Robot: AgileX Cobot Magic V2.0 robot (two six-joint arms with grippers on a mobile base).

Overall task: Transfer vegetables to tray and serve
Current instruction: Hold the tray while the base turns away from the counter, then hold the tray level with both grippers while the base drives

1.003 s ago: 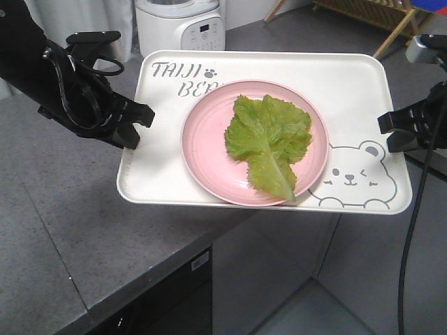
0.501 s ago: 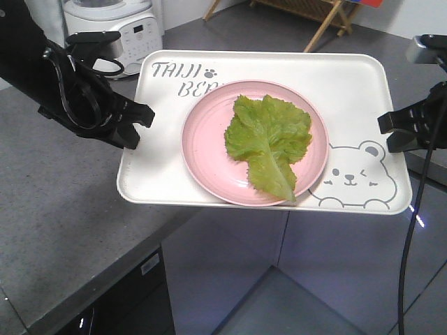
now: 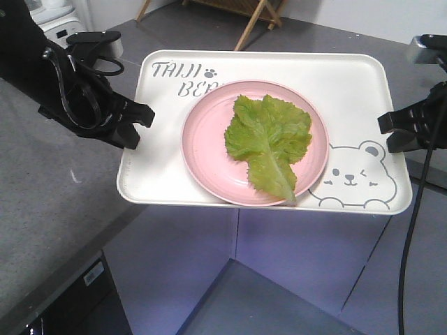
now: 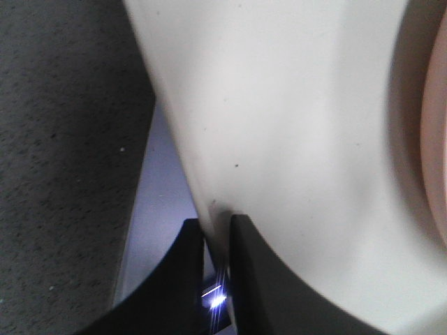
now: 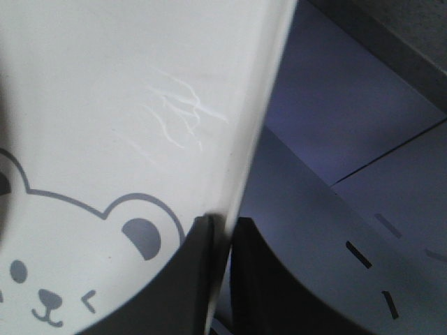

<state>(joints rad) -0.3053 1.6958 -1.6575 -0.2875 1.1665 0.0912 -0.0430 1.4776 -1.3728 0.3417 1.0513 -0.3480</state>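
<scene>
The cream-white tray [image 3: 363, 91] with the bear drawing hangs in the air, held level by both arms. On it stands a round pink plate [image 3: 202, 139], and the vegetables [image 3: 269, 139], one green lettuce leaf, lie on the plate. My left gripper [image 3: 133, 125] is shut on the tray's left rim [image 4: 209, 202]. At the other side my right gripper [image 3: 390, 132] is shut on the right rim [image 5: 241, 174] beside the bear's ear [image 5: 143, 237].
A grey countertop [image 3: 49, 209] runs along the left, its edge under the tray's left side. A white appliance [image 3: 56, 17] stands at the far left back. A wooden rack [image 3: 255, 14] is beyond the tray. Floor lies below the tray.
The view has swung: the counter, the appliance and the rack have slid left behind the tray, and more floor shows beneath. Tray, plate, leaf and both grippers keep the same places in the frame.
</scene>
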